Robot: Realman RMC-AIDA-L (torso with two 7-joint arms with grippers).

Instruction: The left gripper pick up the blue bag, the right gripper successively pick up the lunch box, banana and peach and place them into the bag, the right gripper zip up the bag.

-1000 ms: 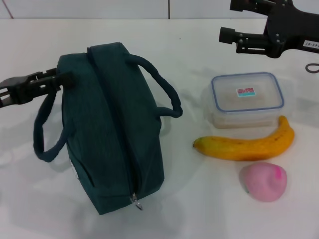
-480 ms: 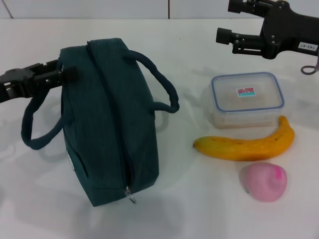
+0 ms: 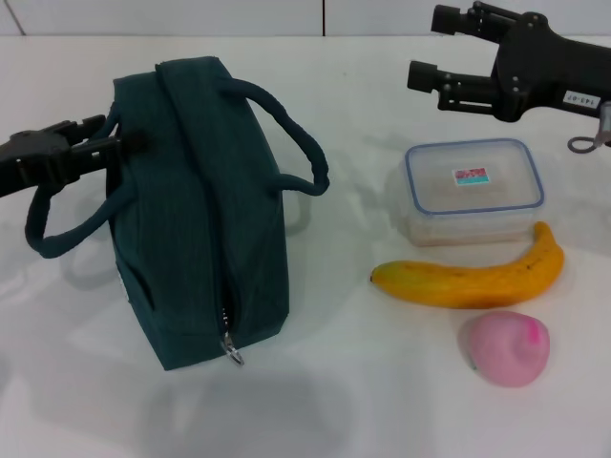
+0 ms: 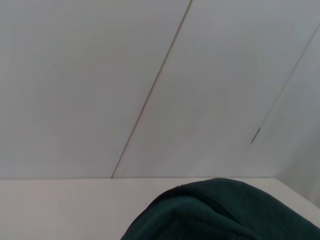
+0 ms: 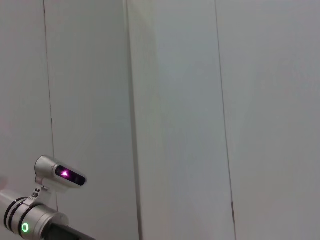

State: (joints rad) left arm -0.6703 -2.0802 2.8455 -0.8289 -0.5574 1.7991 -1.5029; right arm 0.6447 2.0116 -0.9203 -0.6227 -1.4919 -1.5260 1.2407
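One black left gripper [image 3: 119, 145] clamps the dark teal fabric bag's [image 3: 196, 219] handle; the right gripper [image 3: 425, 48] hovers spread wide, empty.

You're looking at a bag [image 3: 196, 219] of matt, finely ribbed dark teal cloth, its padded fabric handles [image 3: 286, 143] soft and dull, with a small shiny metal zip pull [image 3: 229, 348] at the near end. The lunch box [image 3: 473, 191] is clear, glossy plastic with a blue-rimmed lid and a paper-like sticker. Your banana [image 3: 473, 277] shows smooth, slightly waxy skin; the peach [image 3: 506, 348] looks matt and velvety. Both grippers, left [image 3: 115, 148] and right [image 3: 425, 52], are matt black plastic. The table [image 3: 363, 401] is smooth white with a faint sheen.
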